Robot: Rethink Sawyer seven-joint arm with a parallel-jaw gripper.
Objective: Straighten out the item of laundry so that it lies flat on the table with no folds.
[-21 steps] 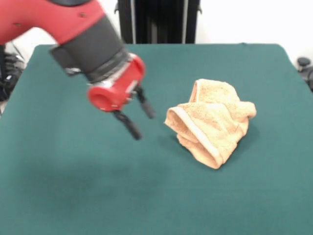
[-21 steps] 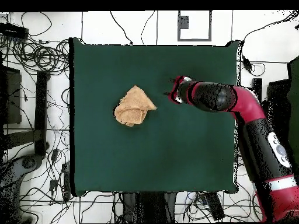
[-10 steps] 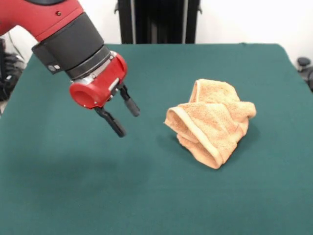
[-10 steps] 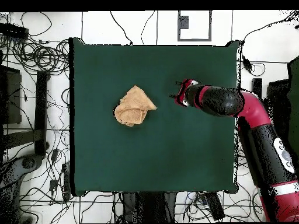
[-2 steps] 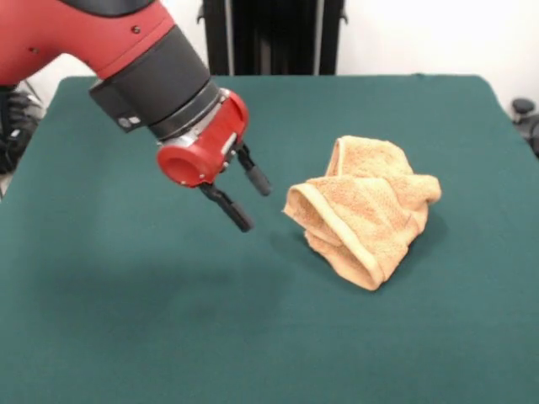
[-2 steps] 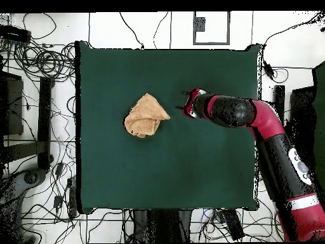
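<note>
In the front view, the nearest stretch of the table [image 5: 168, 337] is bare dark green cloth. Further in, right of centre, lies the item of laundry [image 5: 364, 208], a tan-orange terry towel crumpled into a loose heap. Its layers are folded over one another, with a smoother woven band curving along the front-left fold and a raised lobe at the back. It rests on the table and nothing touches it.

To the towel's left hangs the tool [image 5: 251, 202], carried on a red cylindrical wrist at the end of the red and black arm [image 5: 152, 71], which comes in from the upper left. The arm is tilted, so the tool points down and toward the towel. Its two black fingers [image 5: 229, 209] are spread apart with a plain gap between them and hold nothing. The tips are above the cloth, just beside the towel's left edge but apart from it.

The overhead view shows the same layout: the towel [image 6: 145, 115] sits somewhat left of the table's [image 6: 165, 171] middle, and the tool [image 6: 185, 104] is close on its right, with green cloth showing between them. Beyond the table's edges, cables lie over the pale floor [image 6: 38, 159].
</note>
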